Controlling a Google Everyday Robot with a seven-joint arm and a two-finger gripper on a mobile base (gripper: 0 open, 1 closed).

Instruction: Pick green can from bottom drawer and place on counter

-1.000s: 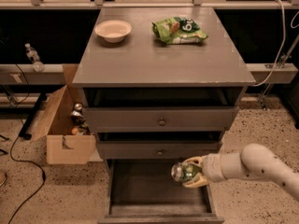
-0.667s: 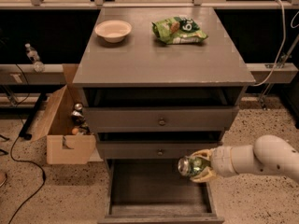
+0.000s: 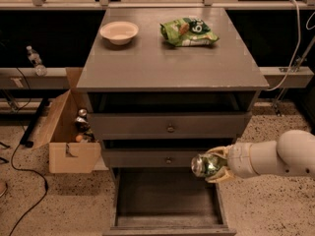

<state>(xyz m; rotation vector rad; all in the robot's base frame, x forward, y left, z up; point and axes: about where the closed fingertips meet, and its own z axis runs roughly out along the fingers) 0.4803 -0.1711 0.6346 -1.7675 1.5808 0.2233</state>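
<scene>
The green can (image 3: 205, 165) is held sideways in my gripper (image 3: 212, 166), its shiny silver end facing left. The gripper is shut on it, with pale fingers (image 3: 220, 177) above and below the can. It hangs above the right part of the open bottom drawer (image 3: 165, 195), in front of the middle drawer's right end. The drawer tray looks empty. The counter (image 3: 167, 58) is the grey cabinet top, well above and to the left of the can. My arm (image 3: 275, 159) comes in from the right.
A pale bowl (image 3: 119, 32) and a green snack bag (image 3: 188, 32) sit at the back of the counter. An open cardboard box (image 3: 66, 132) with items stands left of the cabinet. Two knobbed drawers (image 3: 170, 128) are closed. A cable lies on the floor at the left.
My gripper with the can has moved up, away from the drawer's inside.
</scene>
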